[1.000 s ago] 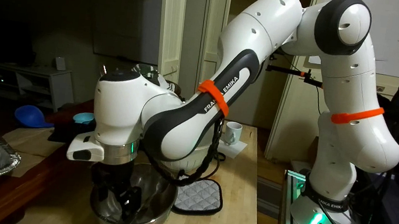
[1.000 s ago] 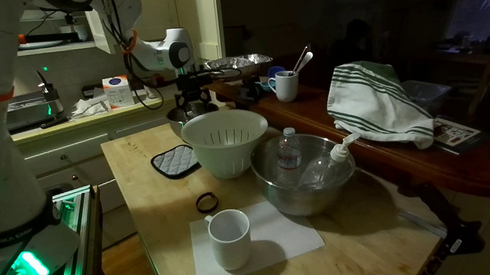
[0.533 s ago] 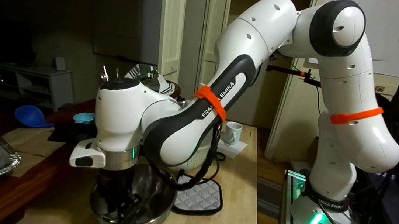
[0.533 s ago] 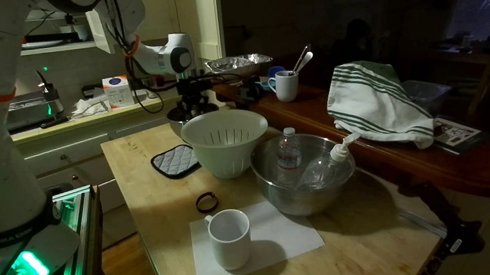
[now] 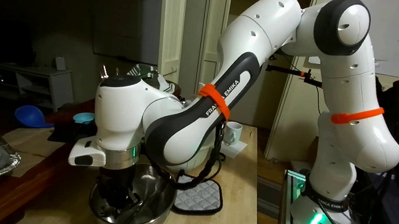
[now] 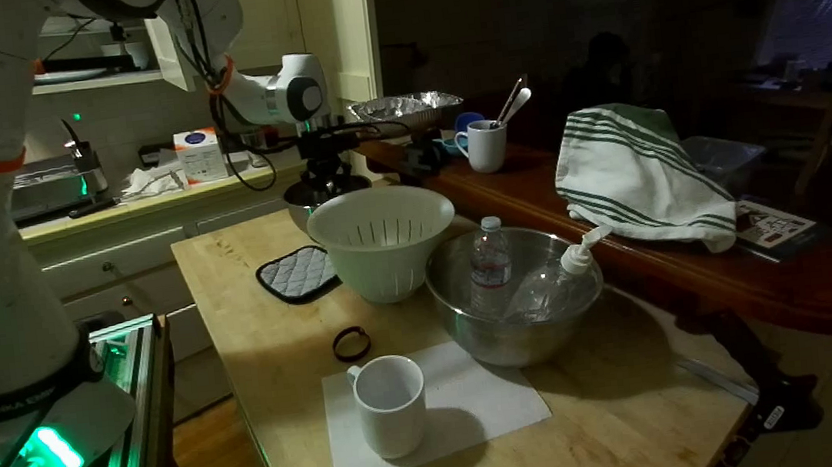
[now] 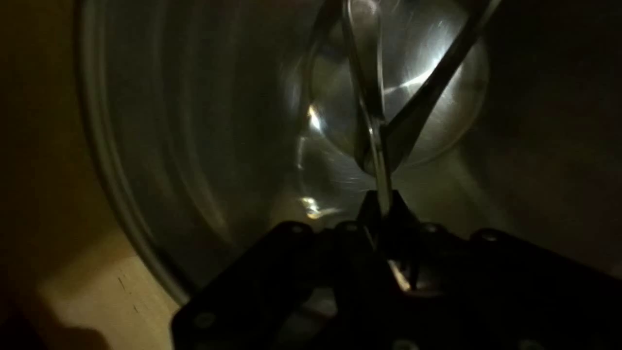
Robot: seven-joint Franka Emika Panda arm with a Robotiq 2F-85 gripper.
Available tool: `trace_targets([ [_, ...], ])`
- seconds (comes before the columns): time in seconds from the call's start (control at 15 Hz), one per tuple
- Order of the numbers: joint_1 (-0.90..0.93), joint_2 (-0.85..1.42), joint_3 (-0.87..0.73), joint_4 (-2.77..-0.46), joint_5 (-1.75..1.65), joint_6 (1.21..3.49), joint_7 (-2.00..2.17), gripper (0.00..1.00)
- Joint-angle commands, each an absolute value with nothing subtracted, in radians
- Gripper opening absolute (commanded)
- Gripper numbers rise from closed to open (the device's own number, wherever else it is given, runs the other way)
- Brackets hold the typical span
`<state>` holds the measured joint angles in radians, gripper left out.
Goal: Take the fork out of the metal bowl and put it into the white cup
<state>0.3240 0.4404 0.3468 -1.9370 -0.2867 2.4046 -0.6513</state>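
Inside the metal bowl (image 5: 160, 221), at the table's far end, my gripper (image 7: 385, 210) points down. Its fingers have come together around the thin stem of a metal utensil, taken as the fork (image 7: 379, 160); no tines can be made out. In the wrist view the stem runs up from between the pads over the bowl's shiny floor, widening at its far end. A darker metal utensil (image 7: 432, 86) lies slantwise behind it. The white cup (image 6: 486, 150) stands on the raised wooden counter with utensil handles poking out. My arm blocks the cup in an exterior view.
Between bowl and front table stand a pale colander (image 6: 389, 267) and a grey potholder (image 6: 300, 275). Nearer are another steel bowl (image 6: 520, 342) holding bottles and a white mug (image 6: 395, 417) on paper. A striped towel (image 6: 638, 179) and foil tray (image 6: 403, 111) occupy the counter.
The jaws have gone from open to closed around the utensil stem. My arm sank deeper into the bowl, then rose slightly. Everything on table and counter stayed put.
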Motion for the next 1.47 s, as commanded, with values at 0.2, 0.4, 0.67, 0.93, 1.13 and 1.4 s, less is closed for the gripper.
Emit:
trace_targets([
  [0.2, 0.389, 0.197, 0.309, -2.1, -0.467, 2.46, -0.389, 0.02],
  [0.4, 0.378, 0.071, 0.299, -2.181, -0.551, 2.52, -0.258, 0.02],
  [0.67, 0.351, 0.059, 0.298, -2.162, -0.596, 2.544, -0.239, 0.06],
  [0.93, 0.317, 0.018, 0.272, -2.176, -0.662, 2.607, -0.184, 0.02],
  [1.13, 0.286, -0.047, 0.249, -2.153, -0.673, 2.699, -0.133, 0.02],
  [1.4, 0.23, -0.143, 0.184, -2.172, -0.6, 2.875, -0.138, 0.02],
])
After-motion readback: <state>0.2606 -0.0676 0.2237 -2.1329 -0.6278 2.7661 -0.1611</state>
